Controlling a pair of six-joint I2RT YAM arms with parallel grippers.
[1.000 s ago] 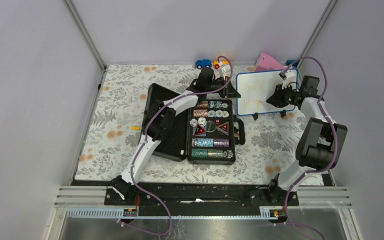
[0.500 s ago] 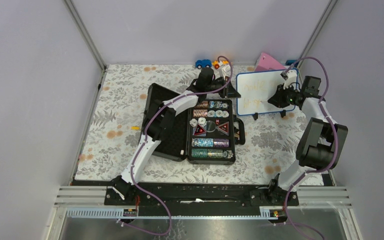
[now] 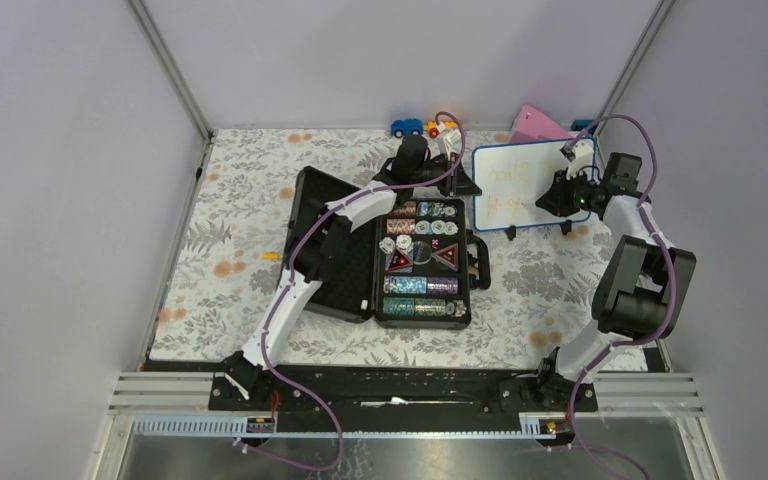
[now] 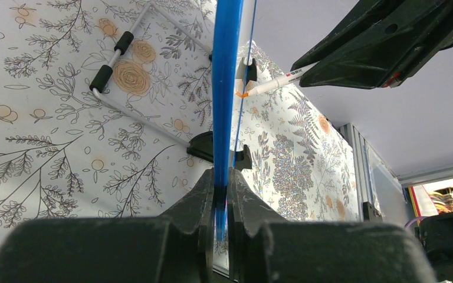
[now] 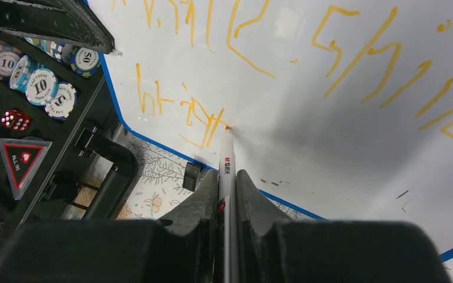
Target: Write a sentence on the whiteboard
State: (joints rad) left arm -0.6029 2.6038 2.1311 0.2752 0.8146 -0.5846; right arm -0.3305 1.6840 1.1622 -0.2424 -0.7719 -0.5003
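Observation:
The whiteboard (image 3: 545, 155) stands upright at the back right of the table. My left gripper (image 3: 465, 183) is shut on its left edge. In the left wrist view the blue frame (image 4: 225, 71) runs up from between my left gripper (image 4: 221, 177). The sentence (image 5: 242, 35) is two lines of yellow-orange strokes on the white surface (image 5: 342, 153). My right gripper (image 5: 227, 177) is shut on a white marker (image 5: 225, 162), its orange tip touching the lower line. From above, the right gripper (image 3: 552, 200) is in front of the board's right half.
An open black case (image 3: 355, 300) with poker chips (image 3: 422, 228) lies to the left of the board, its chips (image 5: 41, 82) close to the board's lower corner. Toy cars (image 3: 407, 127) and a pink wedge (image 3: 538, 122) sit by the back wall.
The right gripper with the marker has shifted a little across the board's lower line. The left arm and the board have not moved.

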